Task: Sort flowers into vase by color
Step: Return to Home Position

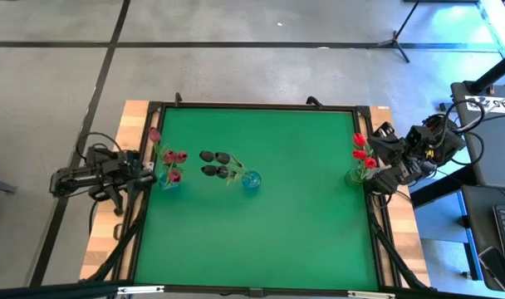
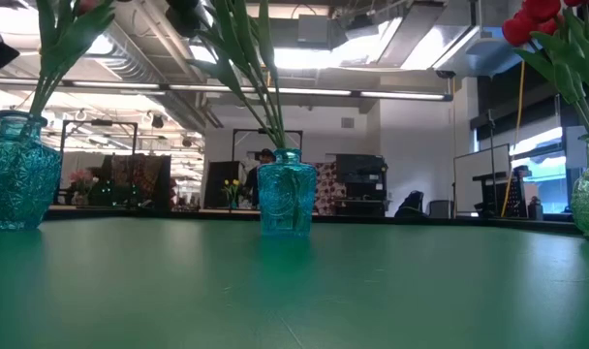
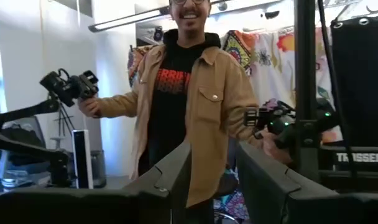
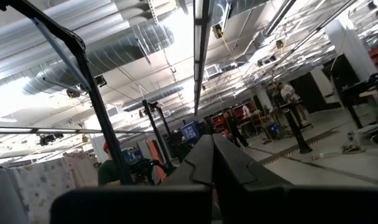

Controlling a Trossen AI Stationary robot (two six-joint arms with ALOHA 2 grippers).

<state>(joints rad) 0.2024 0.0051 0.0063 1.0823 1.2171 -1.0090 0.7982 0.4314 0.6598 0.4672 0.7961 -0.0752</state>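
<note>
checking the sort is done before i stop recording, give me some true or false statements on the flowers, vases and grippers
1. The black flowers stand in the middle vase. True.
2. A flower lies loose on the green table. False: every flower in view is in a vase.
3. The left vase holds red flowers. True.
4. The left gripper holds a flower. False: it is open and empty, at the table's left edge.
5. The right vase is empty. False: red tulips stand in it.
6. The right gripper is shut on nothing. True.
</note>
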